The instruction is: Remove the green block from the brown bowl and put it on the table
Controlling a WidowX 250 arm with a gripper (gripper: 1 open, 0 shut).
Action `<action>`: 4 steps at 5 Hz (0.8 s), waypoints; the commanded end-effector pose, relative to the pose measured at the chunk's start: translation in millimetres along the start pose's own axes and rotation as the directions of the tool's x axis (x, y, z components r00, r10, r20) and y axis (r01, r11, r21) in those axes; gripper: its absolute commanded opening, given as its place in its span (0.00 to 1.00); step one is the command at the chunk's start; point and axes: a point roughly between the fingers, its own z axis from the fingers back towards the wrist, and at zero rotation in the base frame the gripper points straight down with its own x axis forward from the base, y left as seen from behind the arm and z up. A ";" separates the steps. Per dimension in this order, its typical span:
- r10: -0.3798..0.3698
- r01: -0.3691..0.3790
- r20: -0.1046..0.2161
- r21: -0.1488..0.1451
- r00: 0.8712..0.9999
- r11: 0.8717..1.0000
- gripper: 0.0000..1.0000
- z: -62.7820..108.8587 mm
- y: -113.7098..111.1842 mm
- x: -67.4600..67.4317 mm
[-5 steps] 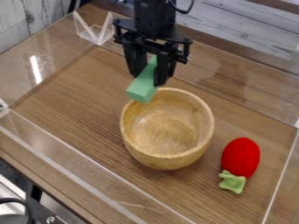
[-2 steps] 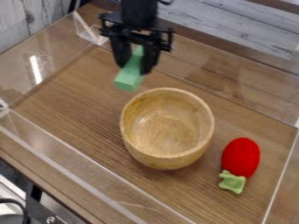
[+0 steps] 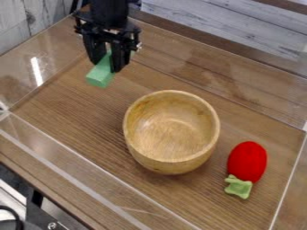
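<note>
Up at the back left, the pincer [image 3: 106, 56] is pinching the green block [image 3: 100, 72], hanging above the bench [image 3: 72, 117], well clear of the wooden bowl [image 3: 171, 131]. Right of the bowl sits a red toy [image 3: 247, 160].

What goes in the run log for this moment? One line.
fingers: shut on block | block: lifted, left of bowl | bowl: empty | table: block not placed
</note>
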 end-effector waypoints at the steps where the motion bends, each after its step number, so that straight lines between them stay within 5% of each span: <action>1: -0.031 0.029 0.051 0.032 0.998 0.999 0.00 5.2 13.7 -5.1; 4: -0.048 0.046 0.043 0.043 0.998 0.998 0.00 -23.5 35.7 -35.6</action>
